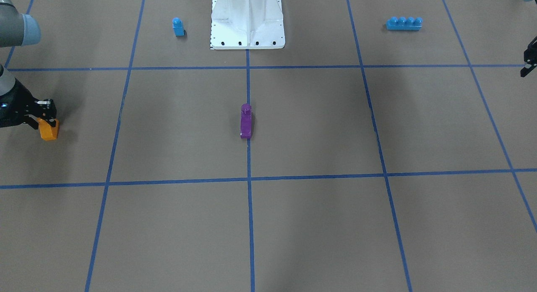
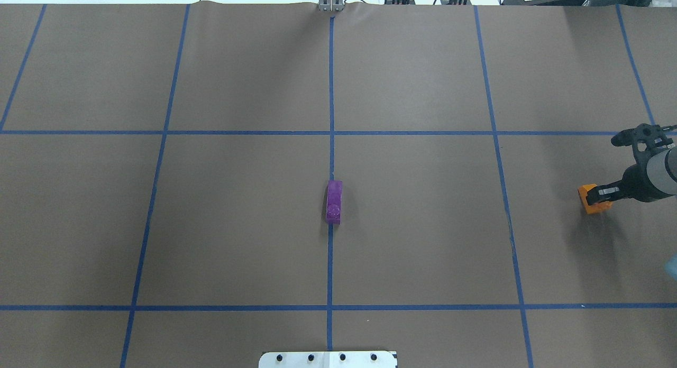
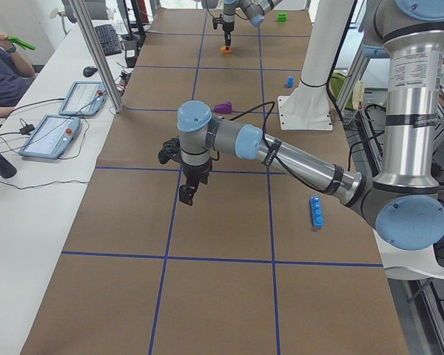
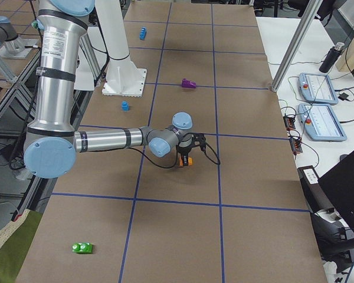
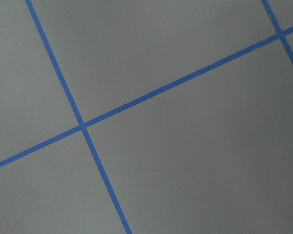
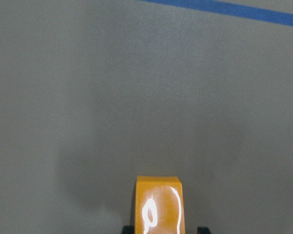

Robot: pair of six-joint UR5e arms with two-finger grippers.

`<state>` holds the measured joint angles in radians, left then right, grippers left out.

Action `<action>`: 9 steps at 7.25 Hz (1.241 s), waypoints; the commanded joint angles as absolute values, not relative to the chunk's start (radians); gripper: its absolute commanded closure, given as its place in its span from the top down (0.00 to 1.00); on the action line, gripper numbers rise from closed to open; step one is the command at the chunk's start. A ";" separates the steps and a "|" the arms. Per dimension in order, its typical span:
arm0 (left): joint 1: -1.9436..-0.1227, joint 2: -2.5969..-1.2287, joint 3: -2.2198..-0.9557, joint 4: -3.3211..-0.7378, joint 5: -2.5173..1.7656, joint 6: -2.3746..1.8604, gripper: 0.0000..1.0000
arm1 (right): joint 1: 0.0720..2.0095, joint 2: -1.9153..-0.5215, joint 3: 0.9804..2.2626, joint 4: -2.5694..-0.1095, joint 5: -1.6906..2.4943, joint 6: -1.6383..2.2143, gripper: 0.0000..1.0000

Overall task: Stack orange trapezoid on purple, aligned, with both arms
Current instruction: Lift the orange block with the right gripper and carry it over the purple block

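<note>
The orange trapezoid [image 1: 49,130] is between the closing fingers of my right gripper [image 1: 47,123] at the table's right end, still resting on the table. It also shows in the overhead view [image 2: 588,195] and fills the bottom of the right wrist view [image 6: 158,207]. The purple block [image 1: 246,122] lies on the centre tape line, far from both grippers; it also shows in the overhead view [image 2: 334,201]. My left gripper [image 1: 529,61] hangs empty over the table's left end, cut off by the frame edge. It is open.
A small blue block [image 1: 178,27] and a long blue block [image 1: 404,23] lie either side of the white pedestal base [image 1: 247,21]. A green block [image 4: 82,248] lies at the table's near right end. Tablets [image 4: 318,88] sit beside the table's far edge.
</note>
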<state>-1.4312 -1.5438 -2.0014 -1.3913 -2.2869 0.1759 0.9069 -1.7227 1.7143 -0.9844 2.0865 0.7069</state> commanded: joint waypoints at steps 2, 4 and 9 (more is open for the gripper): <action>-1.433 -1.542 -2.003 -1.391 -2.286 0.178 1.00 | 0.908 -1.712 1.732 -0.985 2.089 0.704 0.00; -1.433 -1.542 -2.002 -1.390 -2.286 0.170 1.00 | 0.908 -1.643 1.767 -1.012 2.105 0.707 0.00; -1.460 -1.520 -1.964 -1.387 -2.284 0.178 1.00 | 0.834 -1.194 1.930 -1.609 2.109 0.887 0.00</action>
<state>-1.4419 -1.5245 -1.9761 -1.3855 -2.2852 0.1737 0.8875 -1.3126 1.9337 -1.5349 2.1138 0.7767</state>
